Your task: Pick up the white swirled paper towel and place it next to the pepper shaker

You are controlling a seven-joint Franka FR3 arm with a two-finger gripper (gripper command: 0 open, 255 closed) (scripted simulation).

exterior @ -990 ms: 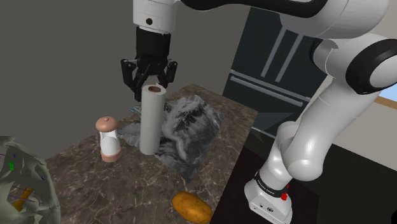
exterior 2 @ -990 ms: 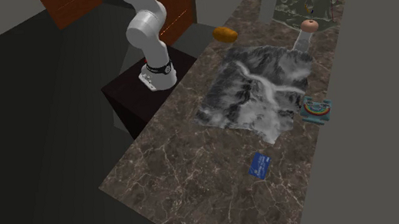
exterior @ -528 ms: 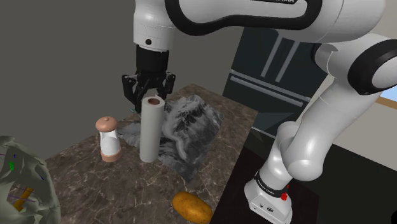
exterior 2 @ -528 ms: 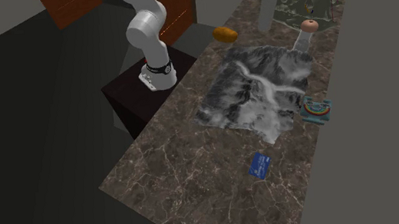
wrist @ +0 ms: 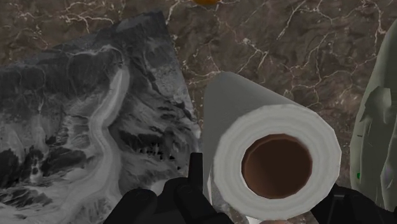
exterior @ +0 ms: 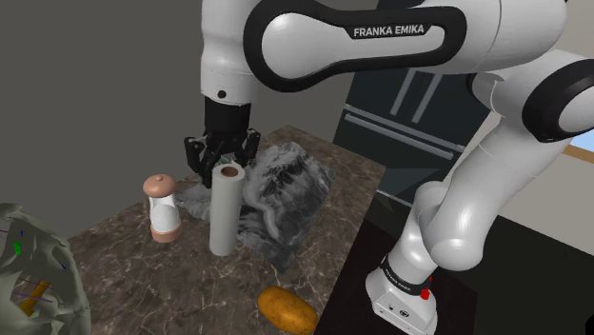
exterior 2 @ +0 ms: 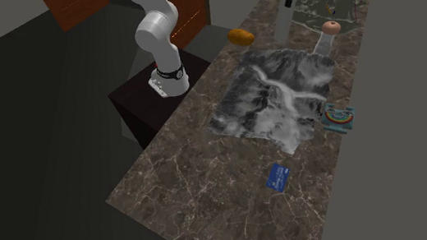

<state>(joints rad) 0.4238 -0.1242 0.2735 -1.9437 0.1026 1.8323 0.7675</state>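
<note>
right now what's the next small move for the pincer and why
Probably ease straight down a touch. The black pincer clasps the top of the upright white paper towel roll, which stands beside the pink-capped pepper shaker; whether its base touches the brown marble counter is unclear.

Black gripper point(exterior: 222, 155) clasping top of upright paper towel roll point(exterior: 224, 214), pepper shaker point(exterior: 162, 211) just beside, dark marbled counter point(exterior: 143, 285) below
</note>
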